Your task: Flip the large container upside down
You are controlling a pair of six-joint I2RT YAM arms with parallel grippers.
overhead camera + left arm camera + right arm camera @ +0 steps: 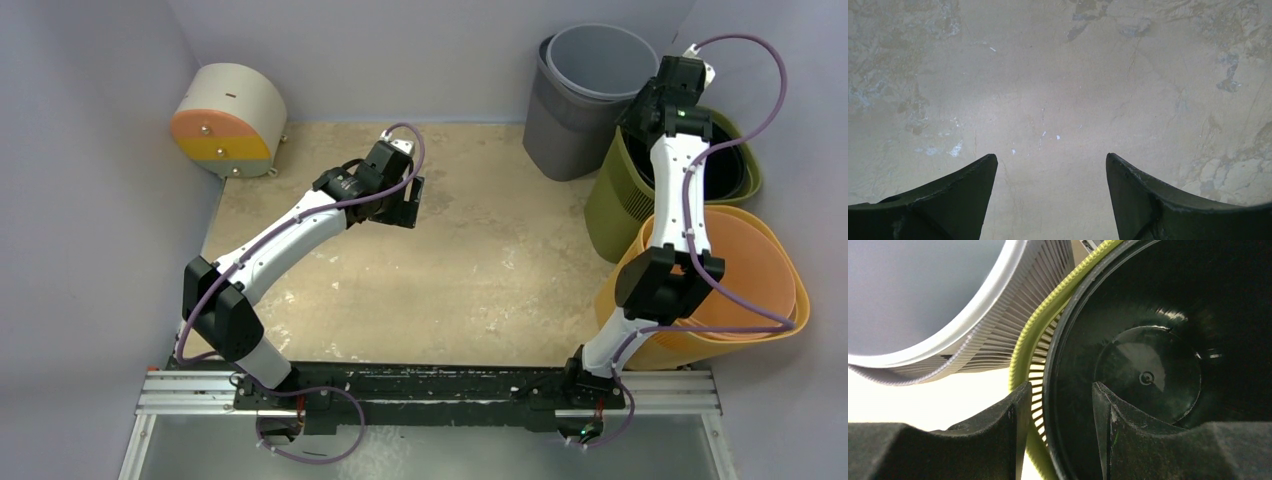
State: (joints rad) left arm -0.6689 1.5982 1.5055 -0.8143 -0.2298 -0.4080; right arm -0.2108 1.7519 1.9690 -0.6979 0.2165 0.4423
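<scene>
Left gripper [1051, 156] hangs released over the table [1058, 75], fingers apart with only tabletop between them.

Orange bin [760, 270] sits nearer me than the right gripper [1060, 390], by that arm's elbow at the table's right edge. Mouth up, another orange bin nested inside. It looks the widest of the lot, so I read it as the large container. Neither gripper is touching it and it's not flipped yet.

Right gripper is out over the green bin [612, 205], which has a black bin [1148, 315] nested inside, both mouth up. Jaws straddle the two rims, one finger outside against the green slats, the other down inside the black bin. Can't tell if they're pinching or just around the rims. Past the fingers, the black bin's floor is bare and shiny.

Grey bin [550, 130] is just left of and beyond that gripper, just beside the green one. Mouth up, plain grey inside.

Beige drum [225, 120] with an orange and yellow face is far left of the left gripper, by the back wall.
</scene>
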